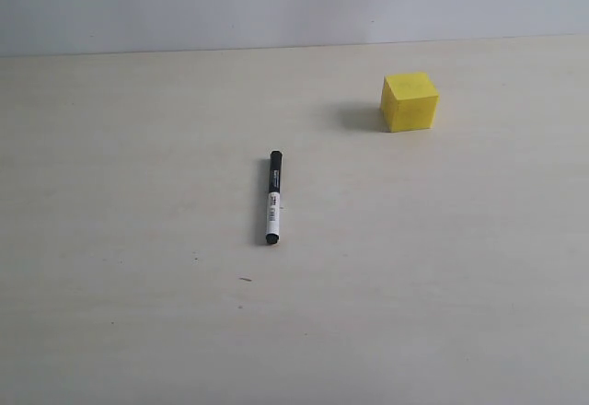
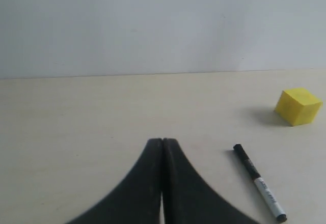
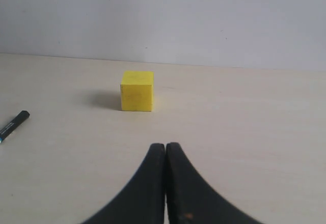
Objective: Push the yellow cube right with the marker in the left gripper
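The marker [image 1: 272, 198] lies flat on the pale table near the middle, black cap pointing away, held by nothing. It also shows in the left wrist view, marker [image 2: 259, 182], off to one side of my left gripper [image 2: 162, 141], which is shut and empty. The yellow cube [image 1: 409, 101] stands at the back right, apart from the marker. In the right wrist view the yellow cube [image 3: 137, 90] sits straight ahead of my right gripper [image 3: 166, 145], shut with nothing in it; the marker's cap [image 3: 15, 122] shows at the frame edge. Neither arm shows in the exterior view.
The pale wooden table [image 1: 138, 313] runs back to a plain grey-white wall [image 1: 276, 0]. A small dark speck [image 1: 245, 279] lies on the table in front of the marker.
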{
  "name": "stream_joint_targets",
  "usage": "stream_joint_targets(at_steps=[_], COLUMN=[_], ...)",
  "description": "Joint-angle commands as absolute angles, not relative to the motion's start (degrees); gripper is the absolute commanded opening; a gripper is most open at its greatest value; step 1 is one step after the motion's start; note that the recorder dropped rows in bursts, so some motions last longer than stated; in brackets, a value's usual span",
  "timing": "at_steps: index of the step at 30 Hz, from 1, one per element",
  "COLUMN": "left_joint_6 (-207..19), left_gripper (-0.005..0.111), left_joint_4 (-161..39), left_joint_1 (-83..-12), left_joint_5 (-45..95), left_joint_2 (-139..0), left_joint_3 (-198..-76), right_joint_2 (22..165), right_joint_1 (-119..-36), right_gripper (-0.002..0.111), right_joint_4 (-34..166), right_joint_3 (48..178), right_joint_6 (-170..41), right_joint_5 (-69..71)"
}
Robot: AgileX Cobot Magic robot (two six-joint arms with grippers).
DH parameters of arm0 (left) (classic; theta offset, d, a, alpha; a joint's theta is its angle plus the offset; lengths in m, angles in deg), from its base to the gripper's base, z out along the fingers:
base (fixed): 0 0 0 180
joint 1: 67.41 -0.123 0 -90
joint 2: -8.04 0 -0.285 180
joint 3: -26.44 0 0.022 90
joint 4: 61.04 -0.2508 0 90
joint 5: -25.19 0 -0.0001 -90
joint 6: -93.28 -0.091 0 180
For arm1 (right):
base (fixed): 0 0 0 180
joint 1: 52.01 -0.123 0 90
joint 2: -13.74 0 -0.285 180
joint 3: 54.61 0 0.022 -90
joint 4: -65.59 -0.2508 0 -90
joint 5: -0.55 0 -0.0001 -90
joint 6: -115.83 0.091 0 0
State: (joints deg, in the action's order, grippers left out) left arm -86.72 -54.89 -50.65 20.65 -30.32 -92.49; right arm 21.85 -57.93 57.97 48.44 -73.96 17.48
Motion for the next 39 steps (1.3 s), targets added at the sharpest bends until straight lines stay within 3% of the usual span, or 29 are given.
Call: stream_joint_targets(at_steps=[1,15,39], left_joint_6=[-88.50,-90.58,-90.85], left_gripper=[0.000,0.000,0.000], left_joint_4=[-54.88,-54.45,-54.28], left_joint_1=[-53.69,-55.07,-58.30], left_joint_5=[19.24,17.20,7.29], left_joint_2=[-23.94,-9.86,0.25], left_joint_3=[-88.23,-76.34,-76.34], right_joint_2=[21.52,21.52,21.52], right_joint_1=[-58.05,-58.05,-58.05], right_gripper=[0.000,0.000,0.000], right_joint_4=[58.04,58.04,58.04], right_joint_3=[48.17,48.17,48.17], right_joint_6=[-74.10,-74.10,-74.10], right_joint_5=[17.14,17.14,17.14])
